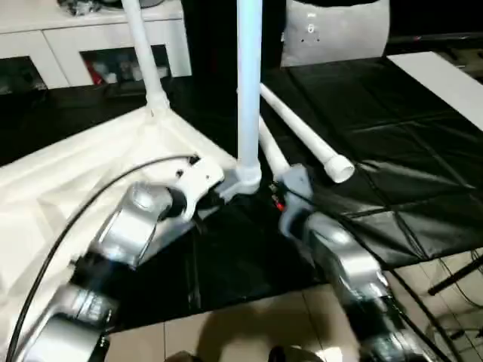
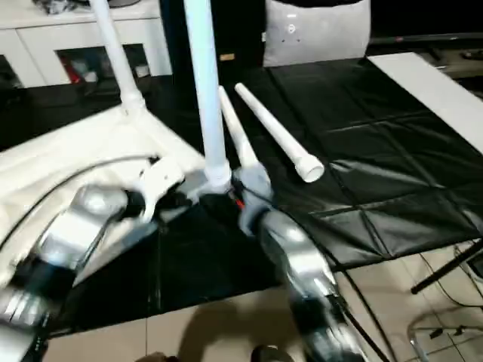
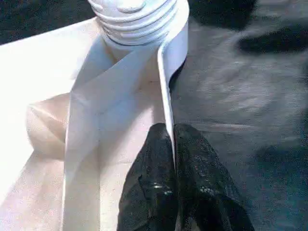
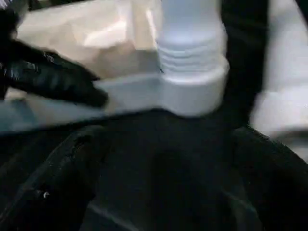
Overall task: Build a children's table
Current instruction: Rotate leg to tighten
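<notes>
Children's table top (image 1: 83, 181) lying upside down on the black mat (image 1: 392, 151), ribbed underside facing up; two legs, one at the far corner (image 1: 143, 60) and one at the near corner (image 1: 249, 90), standing upright in their sockets; two loose legs (image 1: 306, 136) lying beside it, long axes slanting away from the robot; left gripper (image 3: 173, 144) pinching the top's thin rim (image 3: 166, 86) with fingers closed; right gripper (image 1: 283, 197) spreading wide just beside the near leg's base, holding nothing.
</notes>
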Robot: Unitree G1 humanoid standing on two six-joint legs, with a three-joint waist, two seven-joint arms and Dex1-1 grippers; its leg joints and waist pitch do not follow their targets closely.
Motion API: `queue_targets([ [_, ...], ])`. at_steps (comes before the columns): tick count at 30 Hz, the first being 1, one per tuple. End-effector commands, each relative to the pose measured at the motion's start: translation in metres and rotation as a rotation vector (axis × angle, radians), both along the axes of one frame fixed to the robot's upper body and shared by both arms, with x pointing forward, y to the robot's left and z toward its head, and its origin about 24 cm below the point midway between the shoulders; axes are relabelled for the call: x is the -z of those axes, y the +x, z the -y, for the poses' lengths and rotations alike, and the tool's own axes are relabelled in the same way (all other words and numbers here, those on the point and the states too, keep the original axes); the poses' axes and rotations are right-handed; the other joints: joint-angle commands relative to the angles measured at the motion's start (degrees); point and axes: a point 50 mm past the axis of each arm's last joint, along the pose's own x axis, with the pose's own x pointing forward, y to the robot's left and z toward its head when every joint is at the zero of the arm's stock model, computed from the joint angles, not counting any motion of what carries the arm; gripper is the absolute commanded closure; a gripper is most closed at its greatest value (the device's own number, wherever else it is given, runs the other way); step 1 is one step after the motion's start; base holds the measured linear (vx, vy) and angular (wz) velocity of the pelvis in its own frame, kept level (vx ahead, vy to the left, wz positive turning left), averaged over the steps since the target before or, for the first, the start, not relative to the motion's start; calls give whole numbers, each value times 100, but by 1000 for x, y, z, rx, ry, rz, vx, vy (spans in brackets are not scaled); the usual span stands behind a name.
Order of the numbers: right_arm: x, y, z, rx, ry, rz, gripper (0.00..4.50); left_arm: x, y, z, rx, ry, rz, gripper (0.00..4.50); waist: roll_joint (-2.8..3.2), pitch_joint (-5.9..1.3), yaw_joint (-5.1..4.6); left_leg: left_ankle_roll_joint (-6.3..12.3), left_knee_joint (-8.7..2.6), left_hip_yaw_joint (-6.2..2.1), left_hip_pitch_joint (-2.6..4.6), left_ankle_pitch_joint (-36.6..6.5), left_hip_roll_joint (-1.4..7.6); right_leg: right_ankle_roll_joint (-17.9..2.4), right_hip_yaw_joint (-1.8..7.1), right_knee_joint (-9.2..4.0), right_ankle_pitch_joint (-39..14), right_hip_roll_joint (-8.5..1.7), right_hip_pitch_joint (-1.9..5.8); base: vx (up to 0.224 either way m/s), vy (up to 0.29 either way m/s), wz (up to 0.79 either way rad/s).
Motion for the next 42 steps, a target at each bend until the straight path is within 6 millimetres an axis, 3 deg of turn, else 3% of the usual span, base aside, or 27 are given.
queue_targets([
  [1, -13, -1, -1, 10, 30, 39, 4, -26, 13, 9, 50, -3, 145, 450, 89, -507, 11, 421, -354, -15, 9, -503, 104, -903, 335, -418, -1009, -411, 441, 0, 0, 0],
  [3, -18, -2, 0, 29, 43, 54, 4, -28, 22, 10, 31, -6, 178, 450, 89, -519, 20, 410, -358, -32, -5, -462, 129, -928, 327, -386, -942, -432, 450, 0, 0, 0],
  [4, -21, -2, 1, 44, 54, 65, 4, -30, 28, 14, 40, 7, 208, 450, 79, -510, 39, 424, -342, -5, 23, -543, 92, -841, 320, -448, -1121, -405, 422, 0, 0, 0],
  [5, -24, -3, 1, 55, 60, 72, 4, -31, 32, 16, 50, 19, 229, 450, 56, -520, 43, 408, -353, -26, -7, -513, 111, -850, 324, -409, -1087, -428, 462, 0, 0, 0],
  [7, -27, -4, 1, 75, 58, 81, 4, -35, 43, 22, 24, 9, 269, 450, 66, -535, 88, 461, -338, -15, 18, -378, 92, -819, 321, -433, -956, -404, 428, 0, 0, 0],
  [12, -26, -8, -4, 72, 56, 60, 4, -44, 58, 23, -123, -42, 308, 450, 88, -582, 96, 596, -321, -56, -8, -8, 143, -1163, 325, -298, 75, -441, 473, 0, 0, 0],
  [13, -27, -9, -5, 69, 55, 63, 0, -44, 59, 22, -134, -49, 308, 406, 95, -617, 105, 675, -306, -72, 0, 150, 166, -1302, 332, -239, 395, -473, 495, 0, 0, 0],
  [16, -28, -13, -7, 54, 53, 72, 0, -48, 62, 20, -153, -75, 312, 395, 144, -646, 111, 959, -248, -83, -29, 579, 162, -1471, 323, -160, 1052, -479, 495, 0, 0, 0],
  [18, -29, -16, -5, 65, 60, 74, 0, -53, 64, 18, -186, -151, 315, 376, 102, -614, 120, 1018, -262, -60, -26, 395, 162, -1519, 319, -202, 896, -491, 489, 0, 0, 0],
  [21, -28, -17, 0, 93, 59, 68, 0, -56, 64, 18, -205, -261, 311, 354, 80, -542, 136, 804, -314, -23, -13, -210, 158, -1445, 312, -328, -95, -498, 490, 0, 0, 0],
  [22, -28, -18, 2, 104, 61, 59, 0, -56, 63, 18, -213, -304, 304, 349, 37, -509, 129, 671, -334, 10, 18, -541, 146, -1300, 296, -431, -822, -483, 489, 0, 0, 0],
  [23, -28, -19, 3, 108, 70, 52, 0, -55, 63, 18, -221, -327, 297, 349, 45, -500, 141, 539, -348, 6, 39, -680, 131, -1169, 305, -454, -1255, -492, 517, 0, 0, 0],
  [26, -32, -23, 8, 168, 88, 66, 0, -54, 59, 18, -243, -442, 304, 349, 45, -517, 149, 400, -378, -15, 55, -741, 173, -947, 305, -500, -1741, -506, 508, 0, 0, 0],
  [29, -32, -25, 13, 212, 35, 74, 0, -53, 53, 16, -259, -507, 328, 349, 50, -555, 136, 383, -373, -16, 54, -578, 189, -961, 311, -468, -1480, -485, 471, 0, 0, 0],
  [30, -34, -28, 16, 233, -1, 84, 0, -50, 37, 12, -284, -548, 369, 349, 30, -570, 135, 396, -362, -4, 63, -594, 171, -930, 308, -474, -1498, -480, 467, 0, 0, 0],
  [31, -34, -29, 16, 233, -8, 82, 0, -50, 33, 11, -288, -554, 379, 349, 4, -584, 125, 368, -398, -50, -15, -374, 273, -1117, 333, -338, -1126, -550, 555, 0, 0, 0],
  [32, -35, -33, 17, 208, 3, 52, 0, -44, 7, 5, -332, -537, 421, 349, 20, -642, 99, 316, -406, -98, 47, -285, 382, -1184, 294, -248, -856, -513, 551, 0, 0, 0],
  [33, -35, -34, 18, 206, 7, 40, 0, -42, -1, 3, -346, -527, 428, 349, 28, -587, 28, 403, -433, -95, 16, -229, 397, -1101, 259, -313, -786, -394, 476, 0, 0, 0],
  [34, -36, -34, 19, 203, -2, 56, 0, -39, -9, 2, -369, -524, 439, 349, -19, -547, 14, 687, -512, -376, -168, -476, 356, -1097, -20, -197, -672, -352, 550, 0, 0, 0],
  [35, -36, -34, 20, 202, -14, 69, 0, -38, -14, 1, -388, -524, 445, 349, 230, -618, -72, 1072, -650, -742, 25, -863, 638, -1035, -184, -56, -747, -240, 461, 0, 0, 0],
  [36, -36, -33, 21, 214, -18, 75, 0, -35, -20, 1, -414, -550, 429, 349, 249, -620, -133, 1301, -697, -926, 160, -956, 776, -1105, -196, 71, -817, -182, 323, 13, -93, 55],
  [37, -34, -33, 23, 237, -15, 78, 0, -30, -30, 0, -471, -586, 408, 349, 212, -545, -256, 1801, -810, -1258, 120, -912, 869, -1187, -146, 377, -1268, -115, 267, 9, -143, 64],
  [38, -34, -33, 24, 248, -12, 78, 0, -28, -34, -1, -506, -599, 400, 349, 121, -487, -190, 1902, -827, -1221, -30, -1080, 684, -1368, 39, 425, -1442, -206, 280, 9, -143, 64],
  [39, -34, -32, 25, 251, -14, 80, 0, -27, -34, -2, -514, -595, 395, 349, 73, -463, -147, 1750, -790, -1135, -142, -1313, 556, -1498, 129, 376, -1497, -283, 333, -38, -192, 63],
  [40, -33, -32, 27, 264, -22, 88, 0, -22, -39, -2, -549, -576, 370, 330, -220, -484, -12, 1007, -142, -713, -389, -1396, -184, -1182, 347, -288, -2606, -679, 400, -54, -222, 67],
  [41, -32, -34, 29, 272, -5, 94, 0, -17, -44, -5, -588, -537, 364, 330, -385, -401, 80, 316, 898, -169, -63, -613, -430, 410, -113, -930, -5061, -1049, 51, -54, -222, 67],
  [42, -33, -37, 30, 270, 24, 86, 0, -16, -52, -8, -616, -512, 363, 330, -250, -366, 116, 259, 1038, -133, -270, -464, -418, 1112, -110, -948, -5415, -1107, 120, -74, -206, 42],
])
